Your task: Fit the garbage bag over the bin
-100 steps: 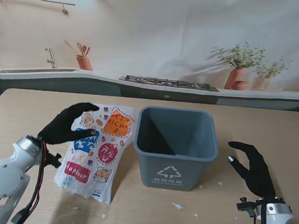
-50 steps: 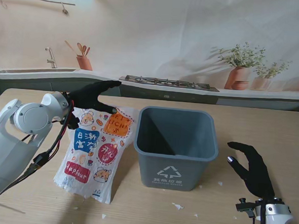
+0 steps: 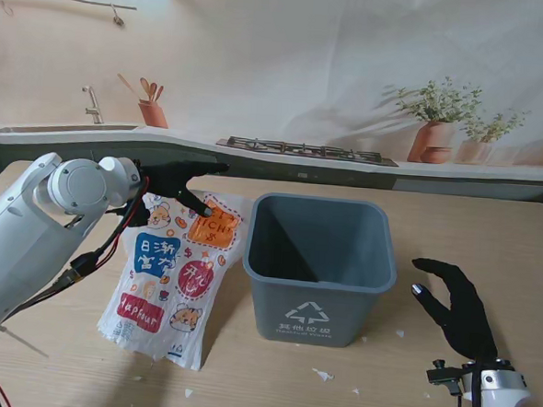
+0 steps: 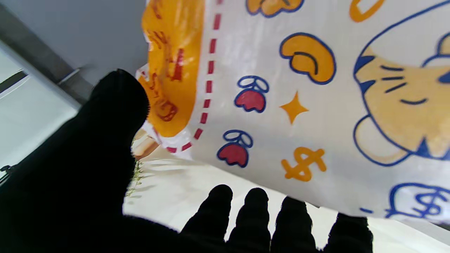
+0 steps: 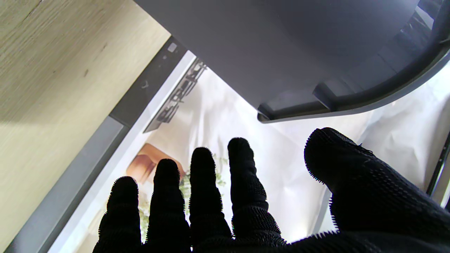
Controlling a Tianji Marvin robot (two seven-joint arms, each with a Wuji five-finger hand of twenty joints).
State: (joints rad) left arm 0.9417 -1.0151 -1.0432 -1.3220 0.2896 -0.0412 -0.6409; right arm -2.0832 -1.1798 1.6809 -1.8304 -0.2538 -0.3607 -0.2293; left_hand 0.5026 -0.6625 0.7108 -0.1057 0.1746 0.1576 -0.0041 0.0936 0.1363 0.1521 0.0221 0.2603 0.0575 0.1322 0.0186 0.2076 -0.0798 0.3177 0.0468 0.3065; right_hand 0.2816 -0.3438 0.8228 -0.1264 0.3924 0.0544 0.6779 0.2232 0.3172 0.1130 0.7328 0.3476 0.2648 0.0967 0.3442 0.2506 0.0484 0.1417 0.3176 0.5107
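Where the stand's view takes in the whole table [image 3: 491, 226], a grey bin [image 3: 318, 266] is seen upright at its middle, mouth open and unlined. The garbage bag [image 3: 175, 271], white with printed cartoons, stands upright just to the left of the bin, its top right corner near the bin's rim. The left hand [image 3: 182, 181] is held over the bag's top edge, fingers spread, nothing gripped; whether the thumb tip touches the bag cannot be told. From the left wrist, the left hand [image 4: 116, 196] is shown with its thumb apart from four fingertips, the bag [image 4: 316, 98] filling the upper right of the frame beyond. The right hand [image 3: 459, 303] is rested right of the bin, apart from it, fingers spread. Only from the right wrist are the bin's wall [image 5: 288, 42] and underside of its rim shown, beyond the right hand [image 5: 246, 203].
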